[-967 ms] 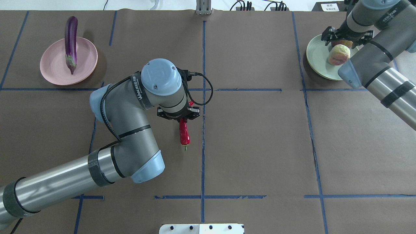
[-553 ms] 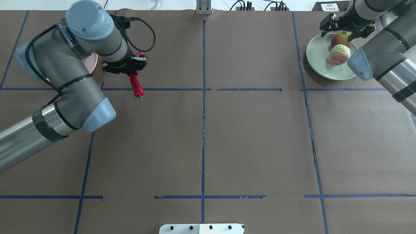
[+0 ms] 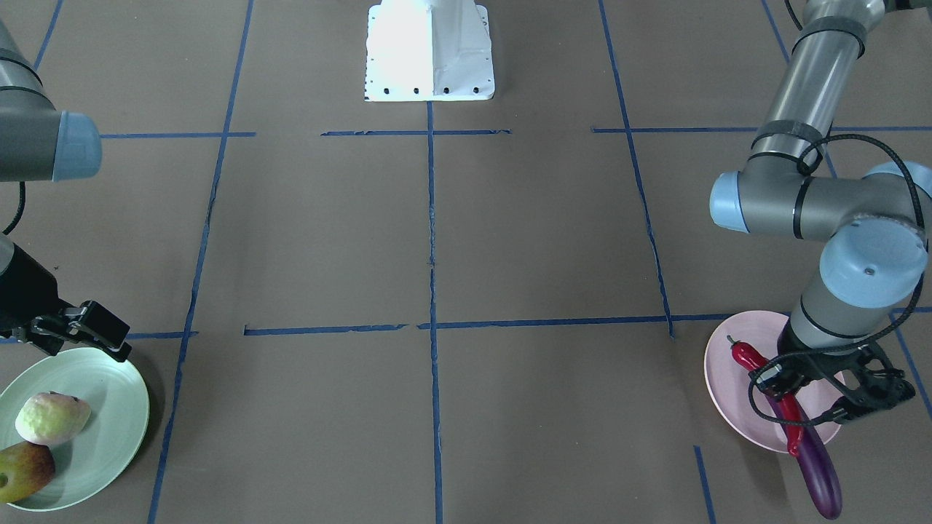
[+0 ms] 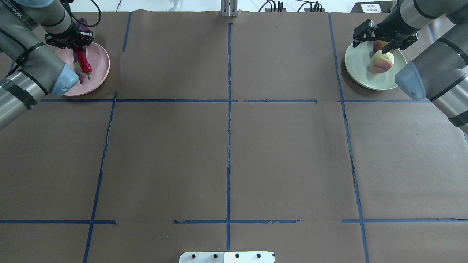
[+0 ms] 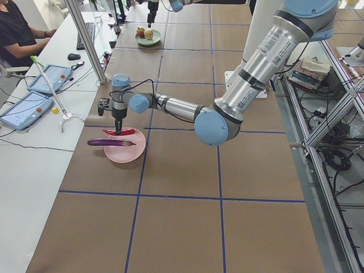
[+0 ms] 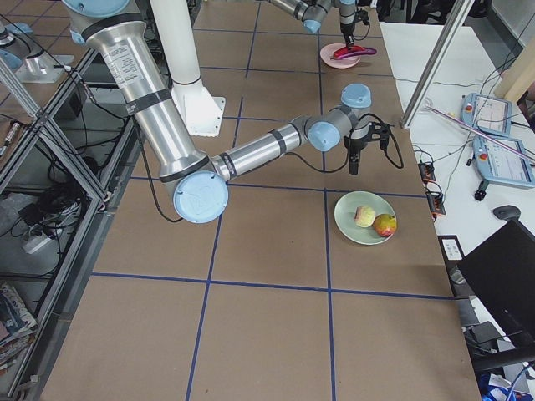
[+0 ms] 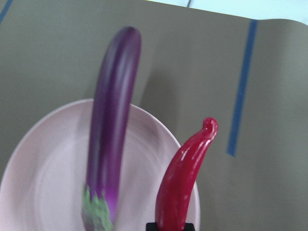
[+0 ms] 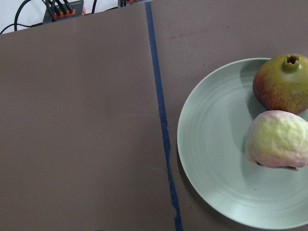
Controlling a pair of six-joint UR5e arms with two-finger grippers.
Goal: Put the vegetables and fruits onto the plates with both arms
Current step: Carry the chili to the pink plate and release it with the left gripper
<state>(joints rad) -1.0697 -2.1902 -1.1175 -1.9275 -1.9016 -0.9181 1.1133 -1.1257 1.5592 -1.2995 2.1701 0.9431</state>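
My left gripper (image 4: pixel 78 45) is shut on the red chili pepper (image 3: pixel 761 364) and holds it low over the pale pink plate (image 4: pixel 100 69), beside the purple eggplant (image 7: pixel 110 130). The eggplant lies on that plate with its tip over the far rim. My right gripper (image 4: pixel 383 36) is open and empty, raised over the inner rim of the mint green plate (image 8: pixel 211 154). The red-and-yellow fruit (image 8: pixel 281 84) and the pale peach-like fruit (image 8: pixel 279 139) sit side by side on that plate.
Brown paper with blue tape lines (image 4: pixel 228 109) covers the table. The white base block (image 3: pixel 429 51) stands at the robot's edge. Cables and plugs (image 4: pixel 292 7) lie along the far edge. An operator and tablets show beyond the table in the exterior left view.
My left arm carried the chili pepper from the table's middle to over the pink plate at far left. My right gripper drew back from the fruits toward the green plate's inner rim.
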